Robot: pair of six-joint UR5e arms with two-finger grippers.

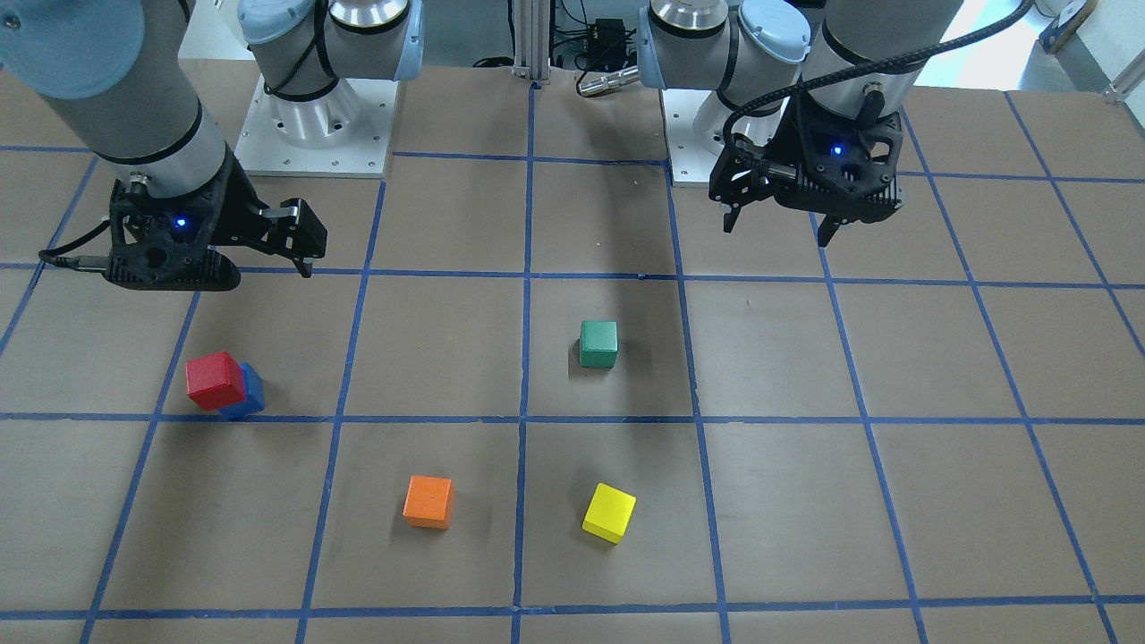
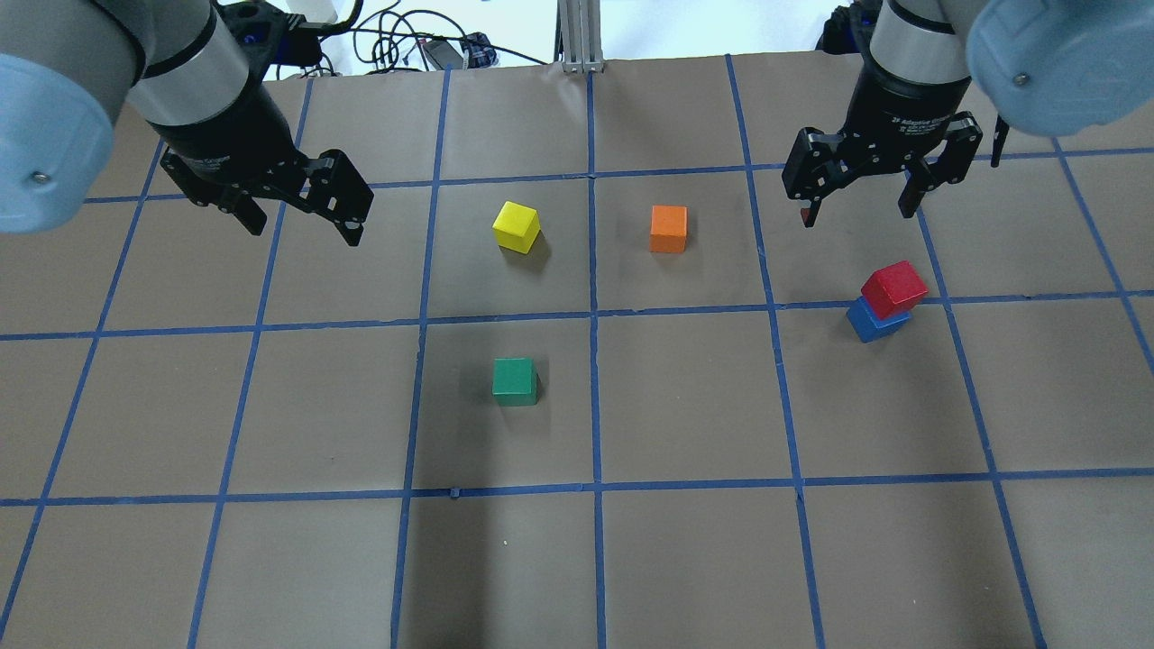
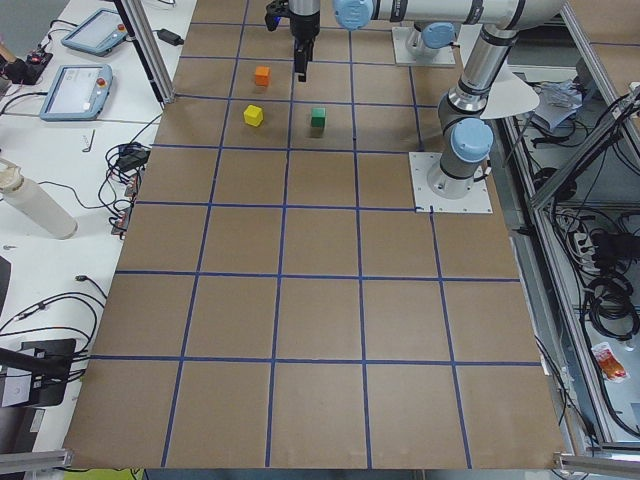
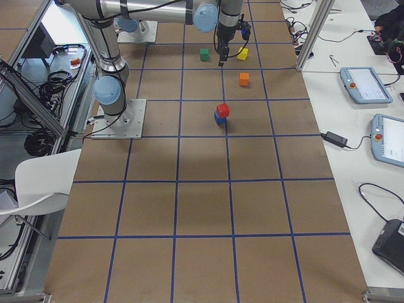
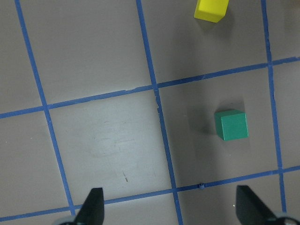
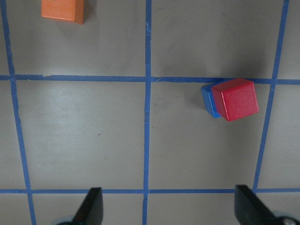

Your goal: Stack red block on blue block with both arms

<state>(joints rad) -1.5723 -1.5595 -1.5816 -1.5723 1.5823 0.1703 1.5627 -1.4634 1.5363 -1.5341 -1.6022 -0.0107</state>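
Red block (image 2: 894, 287): rests on top of the blue block, turned a little and shifted off centre, so that part of the blue one shows beneath; neither hand touches it.
Blue block (image 2: 873, 322): stands on the tabletop in the robot's right half, just beside a line of blue tape, with the red block on it.
Right hand (image 2: 856, 212): fingers spread wide with nothing between them; it hangs above the tabletop near the stack and apart from it.
Left hand (image 2: 304, 230): fingers likewise spread and empty; it is raised over the robot's left half, well apart from the stack.
Green block (image 2: 515, 379): alone near the middle of the tabletop.
Yellow block (image 2: 517, 225) and orange block (image 2: 668, 228): near each other but apart, farther from the robot than the green one.
Tabletop (image 2: 685, 559): brown, marked into squares by blue tape.
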